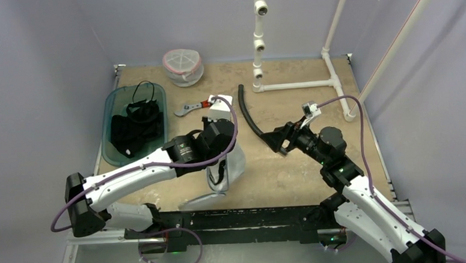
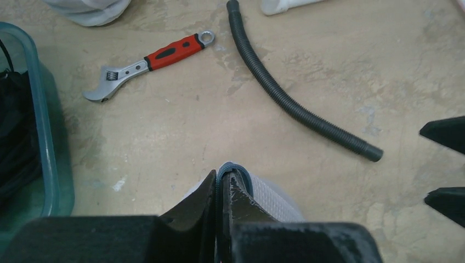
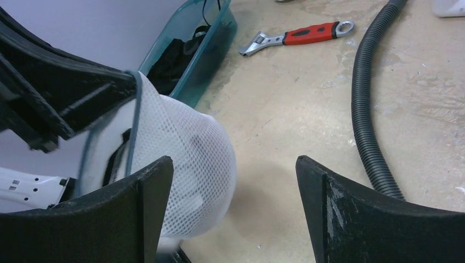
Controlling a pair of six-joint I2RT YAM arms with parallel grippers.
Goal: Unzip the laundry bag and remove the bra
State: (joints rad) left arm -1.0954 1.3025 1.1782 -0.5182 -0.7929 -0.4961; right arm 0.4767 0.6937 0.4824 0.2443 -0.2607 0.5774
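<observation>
Right wrist view shows the limp, light mesh laundry bag (image 3: 192, 159) near the front of the surface (image 3: 307, 109), its trim pinched by the closed left jaws, the right jaws wide and empty beside it; the trim looks a surer hold than the slack mesh.

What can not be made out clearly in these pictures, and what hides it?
- Laundry bag zipper: top view, left arm covers it; left wrist view, left hand hides it.
- Bag contents: right wrist view, mesh shows only dark shapes.
- Teal bin contents: left wrist view, cut by left edge.
</observation>
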